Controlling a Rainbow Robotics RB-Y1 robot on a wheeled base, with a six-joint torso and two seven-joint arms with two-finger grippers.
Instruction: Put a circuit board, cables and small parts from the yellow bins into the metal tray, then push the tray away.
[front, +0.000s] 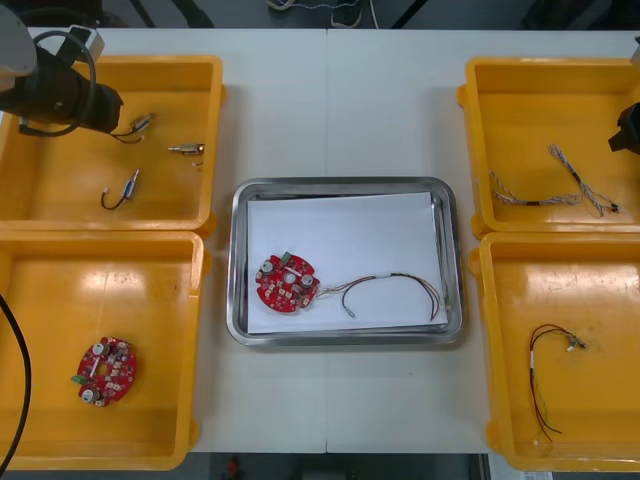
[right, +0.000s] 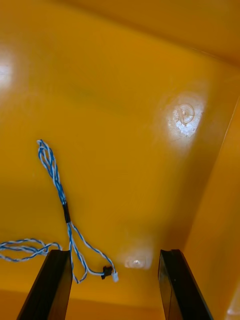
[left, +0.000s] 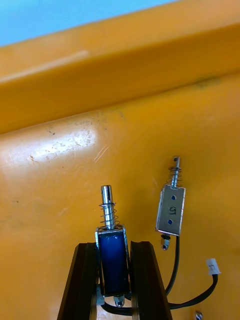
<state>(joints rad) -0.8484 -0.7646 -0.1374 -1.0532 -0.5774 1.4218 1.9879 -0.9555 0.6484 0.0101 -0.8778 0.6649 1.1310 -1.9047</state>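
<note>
Left jaws clamp 1 small metal part (left: 112, 255).

Tray (front: 345, 184) between bins (front: 110, 63), circuit board (front: 287, 283) and cable (front: 392, 284) inside it

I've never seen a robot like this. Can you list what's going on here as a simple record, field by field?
Left pincer: in the far left yellow plastic bin, shut on a small blue-bodied metal part
Right pincer: open over the far right yellow plastic bin, by a twisted blue and white cable
Shiny metal tray, white inside: holds a round red circuit board and a thin cable
Near left bin: another round red circuit board
Near right bin: a thin dark cable
</note>
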